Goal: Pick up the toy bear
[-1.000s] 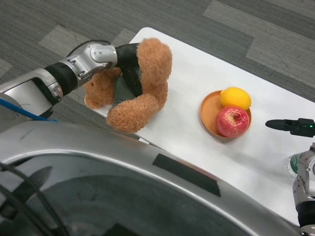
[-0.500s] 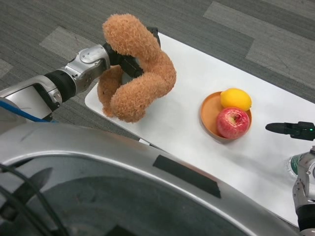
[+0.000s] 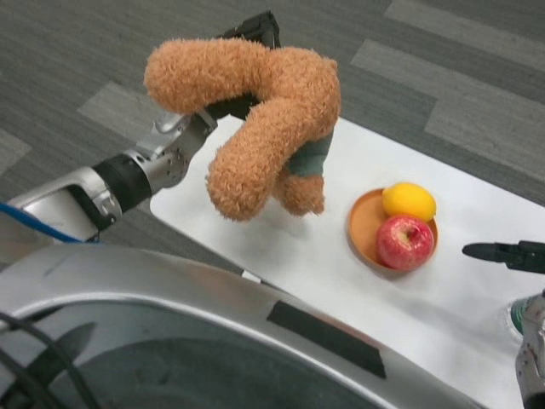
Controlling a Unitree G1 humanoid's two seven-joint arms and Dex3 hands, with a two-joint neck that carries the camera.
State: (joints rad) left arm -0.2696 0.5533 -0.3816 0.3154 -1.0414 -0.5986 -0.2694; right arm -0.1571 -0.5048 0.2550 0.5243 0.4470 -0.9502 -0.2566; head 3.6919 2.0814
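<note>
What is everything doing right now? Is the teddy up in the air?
Fuzzy brown toy bear: lifted off the table, hanging from the left hand.
Black left hand: grips the bear, mostly hidden behind it.
Black right hand: at the right edge, over the table, holding nothing visible.
Round orange plate: resting on the white table.
Red apple: on the plate.
Yellow lemon: on the plate, beside the apple.

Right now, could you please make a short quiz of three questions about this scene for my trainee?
1. True or false: the left hand holds the bear above the table.
2. Which fruits lie in the orange dish? A) lemon and apple B) banana and pear C) two oranges
3. Fill in: the bear's fur is ____.

Key: 1 true; 2 A; 3 brown.
</note>
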